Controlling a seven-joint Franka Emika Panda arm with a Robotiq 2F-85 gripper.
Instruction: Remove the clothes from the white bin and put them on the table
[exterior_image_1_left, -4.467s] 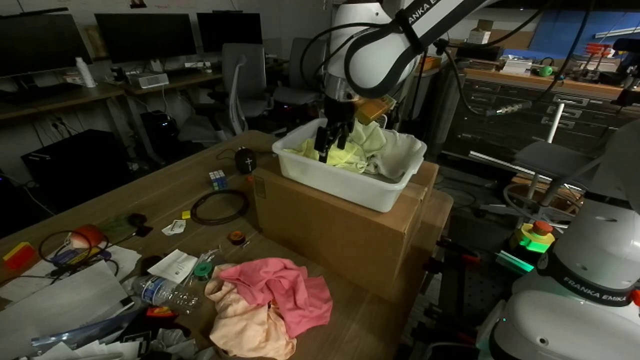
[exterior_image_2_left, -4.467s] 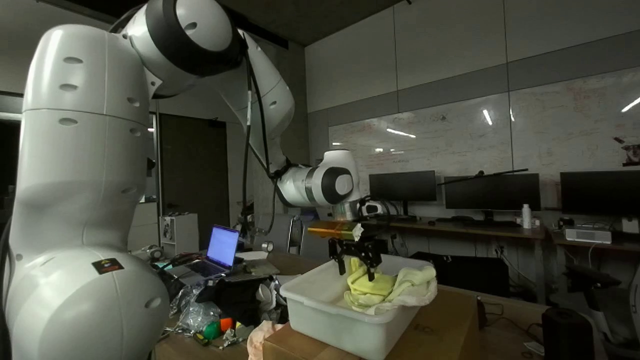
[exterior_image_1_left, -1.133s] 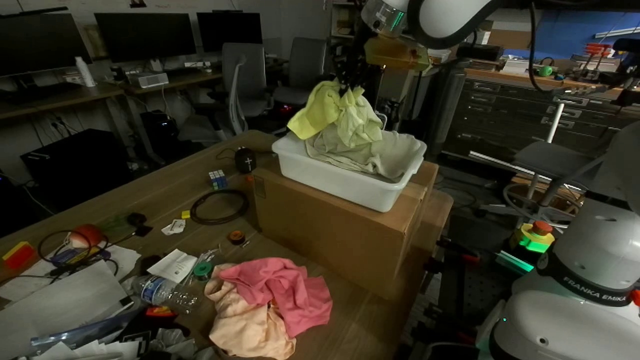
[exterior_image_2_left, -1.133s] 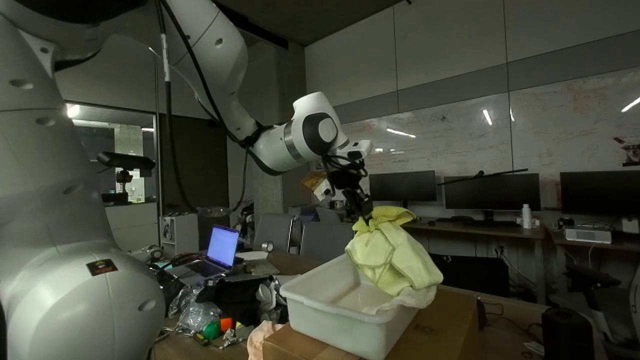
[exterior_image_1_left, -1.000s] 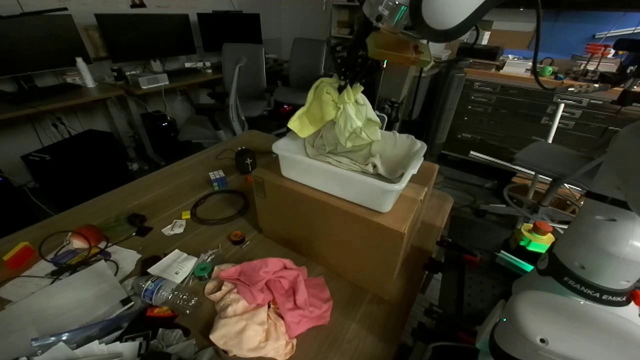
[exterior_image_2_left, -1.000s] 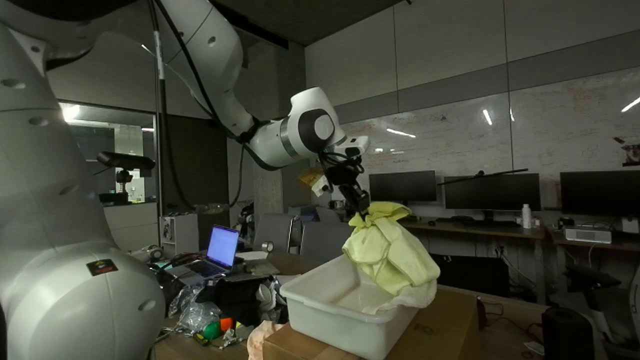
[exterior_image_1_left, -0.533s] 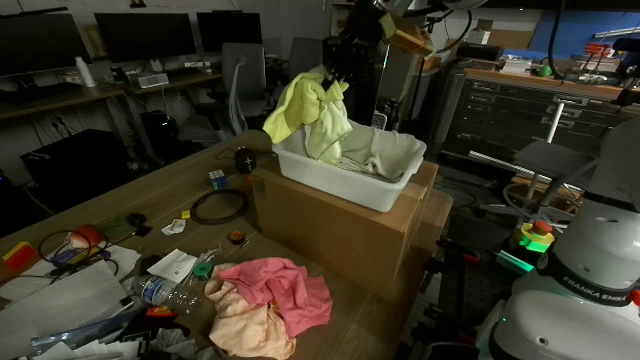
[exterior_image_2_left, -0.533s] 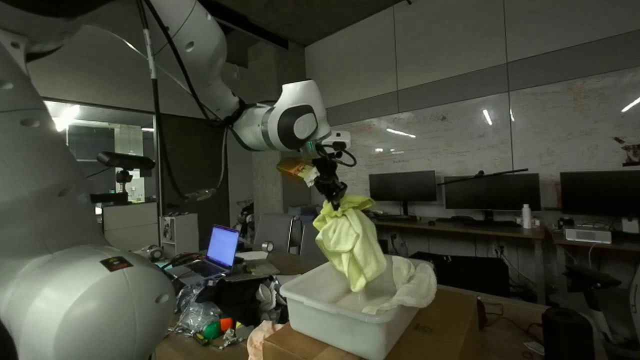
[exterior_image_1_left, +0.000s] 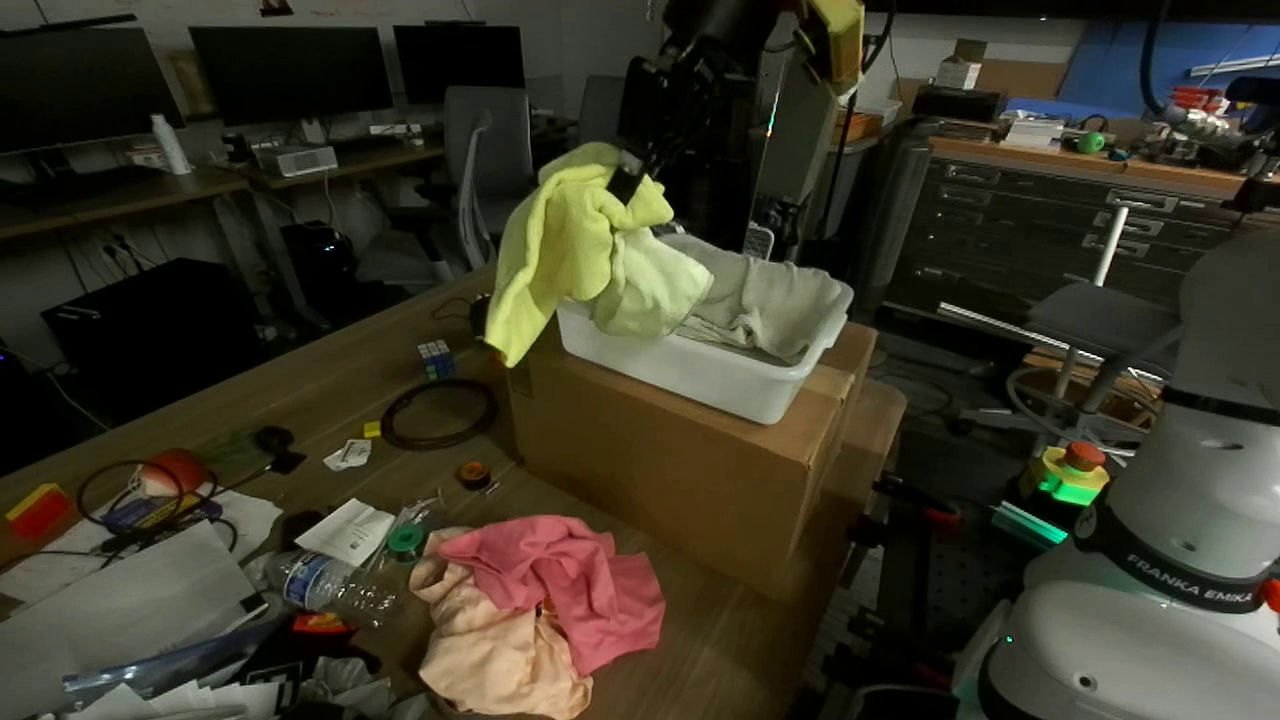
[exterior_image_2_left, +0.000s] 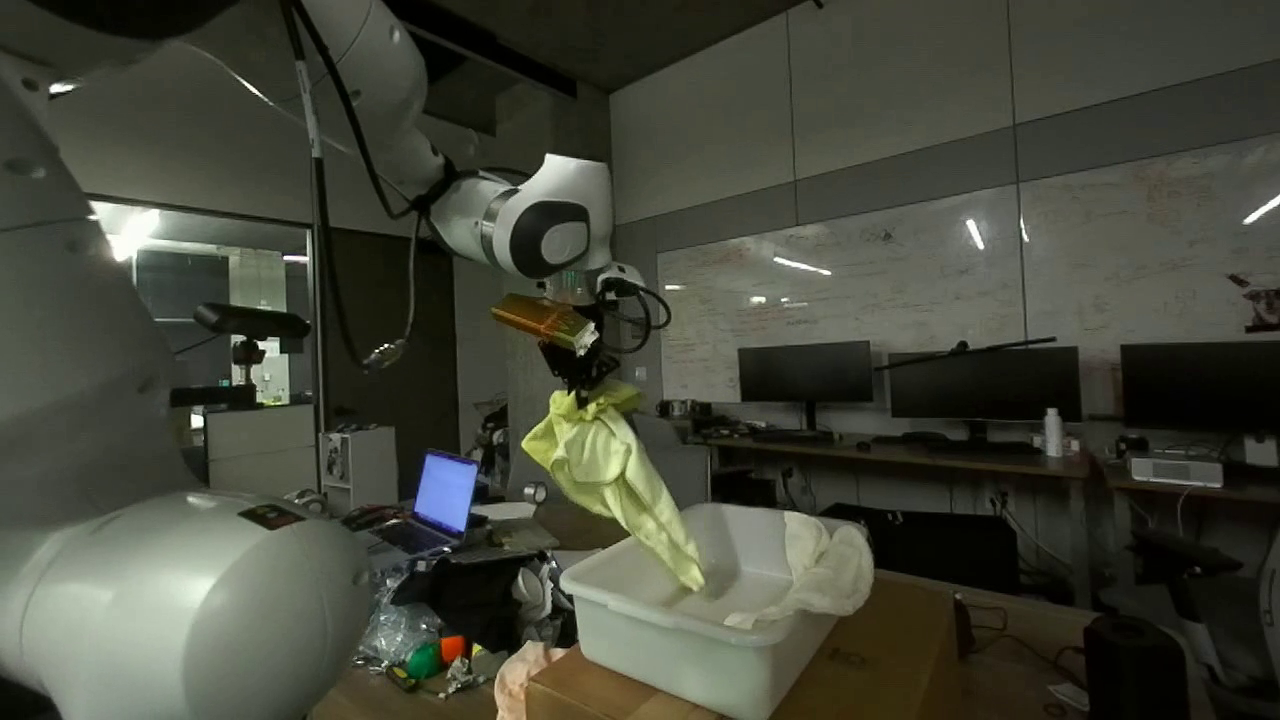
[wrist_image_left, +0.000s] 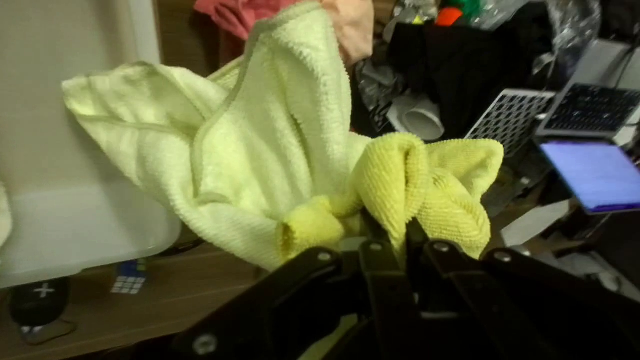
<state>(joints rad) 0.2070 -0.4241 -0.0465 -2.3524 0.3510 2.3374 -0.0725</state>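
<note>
dim room — yellow cloth in tool, seemingly partly over bin

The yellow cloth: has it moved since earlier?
Yes. In an exterior view, the yellow cloth has shifted upward and leftward relative to the unmoved white bin.

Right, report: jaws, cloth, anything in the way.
Jaws shut on yellow cloth. It hangs by white bin, contact unclear. Pale cloth lies in bin. Bottle beside peach cloth on table, possibly in the way.
</note>
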